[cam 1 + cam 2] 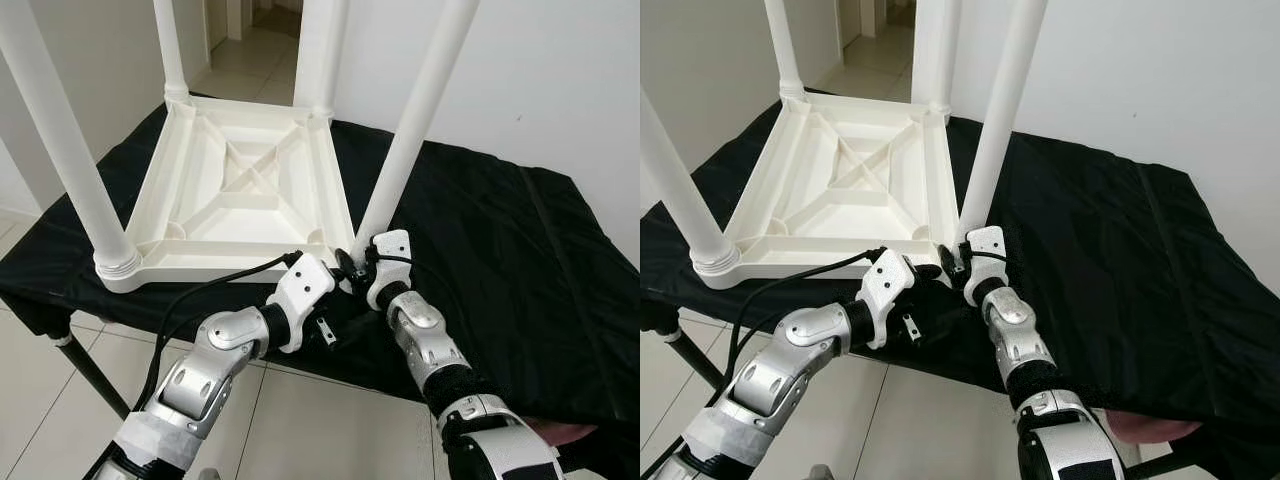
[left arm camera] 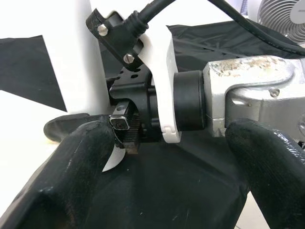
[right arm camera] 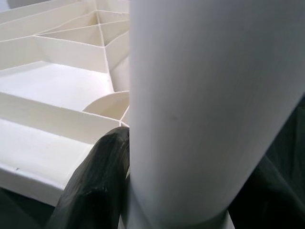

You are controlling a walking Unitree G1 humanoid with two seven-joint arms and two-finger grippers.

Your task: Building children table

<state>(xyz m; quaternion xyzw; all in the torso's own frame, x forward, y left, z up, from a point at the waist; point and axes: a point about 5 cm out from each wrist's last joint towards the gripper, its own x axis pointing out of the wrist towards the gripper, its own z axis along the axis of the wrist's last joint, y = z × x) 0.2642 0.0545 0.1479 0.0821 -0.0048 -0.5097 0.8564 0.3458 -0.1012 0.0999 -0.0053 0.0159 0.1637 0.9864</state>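
Observation:
A white plastic children's table (image 1: 240, 200) lies upside down on a black cloth, with its legs standing up. My right gripper (image 1: 358, 264) is at the base of the near right leg (image 1: 415, 120) and shut on it. In the right wrist view that leg (image 3: 205, 95) sits between the black fingers (image 3: 95, 186), just above its socket in the ribbed underside (image 3: 57, 86). My left gripper (image 1: 343, 290) is close beside the right one, at the table's near right corner. It is open, its wide-spread fingers (image 2: 71, 181) straddling the right wrist (image 2: 167, 95) and holding nothing.
The black-covered work table (image 1: 500, 250) reaches to the right and back, with its front edge just under my arms. Three other legs (image 1: 60, 140) rise at the remaining corners. White wall (image 1: 540, 80) behind, tiled floor (image 1: 40, 400) below, and a fan (image 2: 281, 14) stands nearby.

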